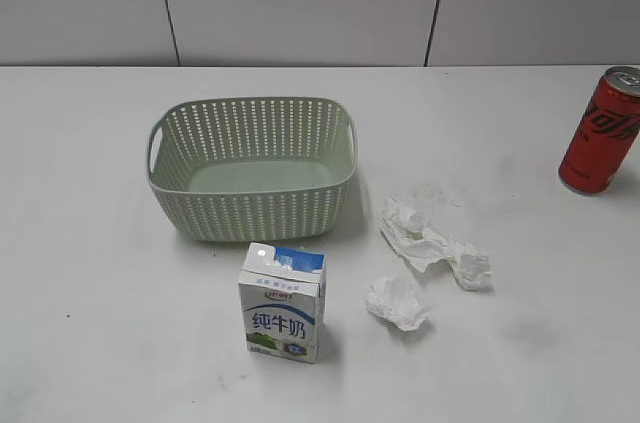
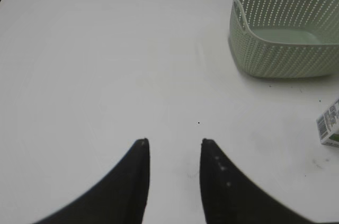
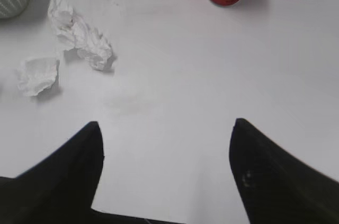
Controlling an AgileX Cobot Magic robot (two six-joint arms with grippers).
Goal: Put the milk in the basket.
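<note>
Basket point(image 1: 252, 169) holds nothing | milk point(image 1: 283, 303) upright just before it | left fingers point(image 2: 139, 155) narrow | right fingers point(image 3: 95, 144) wide

You have the milk point(image 1: 283, 305) standing upright on the white table, near edge of the scene, slightly left of centre. Small white boxy carton, blue top corner, blue Chinese characters, green-blue picture low on its front. Just beyond it sits the basket point(image 1: 252, 212): pale green, rectangular, rounded corners, perforated sides, handle cut-outs at left and right ends. Open side up, nothing inside. Carton and basket are near, not touching.
</note>
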